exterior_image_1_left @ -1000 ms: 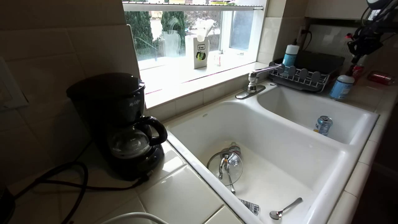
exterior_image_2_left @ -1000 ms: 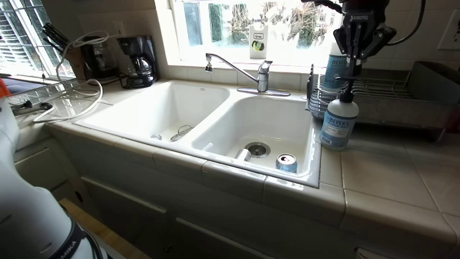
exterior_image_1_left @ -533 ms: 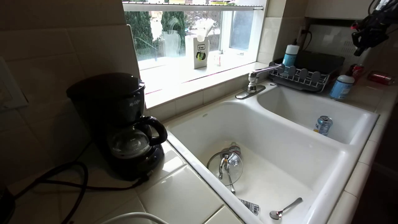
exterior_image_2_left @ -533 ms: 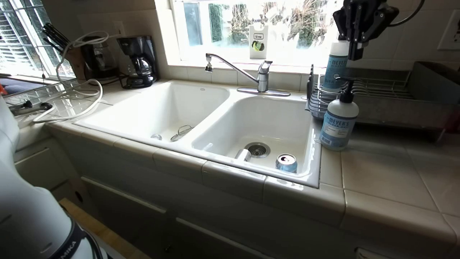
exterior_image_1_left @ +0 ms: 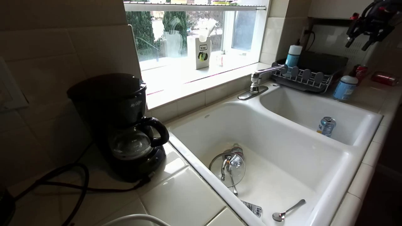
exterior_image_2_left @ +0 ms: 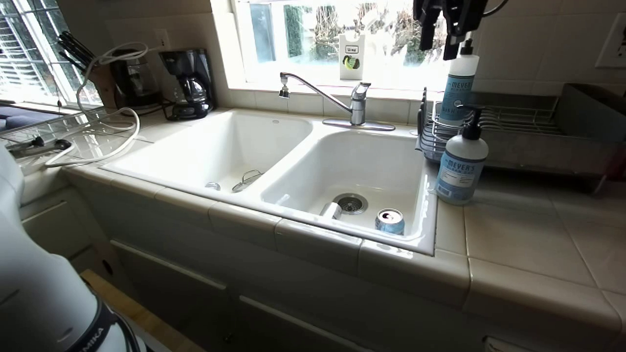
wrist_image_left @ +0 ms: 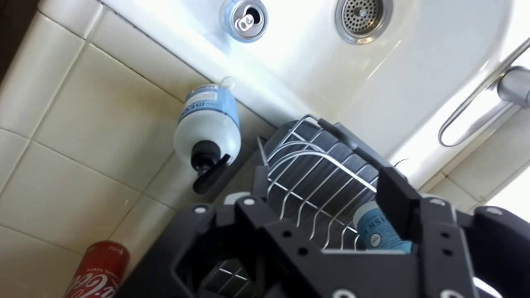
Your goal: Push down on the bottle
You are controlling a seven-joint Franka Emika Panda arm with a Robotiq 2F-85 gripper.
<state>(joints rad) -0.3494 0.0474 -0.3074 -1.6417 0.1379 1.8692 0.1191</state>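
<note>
The black robot gripper (exterior_image_1_left: 358, 44) hangs up high, and its two black fingers (wrist_image_left: 397, 188) are spread wide apart. The white and blue plastic pump bottle (exterior_image_2_left: 462, 168) stands straight up on the cream tile counter (exterior_image_2_left: 518, 230), lower than the fingers and well apart from them in both exterior views. Its black pump top (wrist_image_left: 212, 174) is to the left of the fingers in the wrist view. Down between the fingers you can see the grey dish rack (wrist_image_left: 341, 134) with thin silver wires. By it is another white and blue plastic bottle (exterior_image_2_left: 457, 93) (in the rack or just behind it, I can't tell). Farther from the fingers, a blue and silver metal can (wrist_image_left: 246, 20) stands in the shiny white sink (exterior_image_2_left: 371, 151).
</note>
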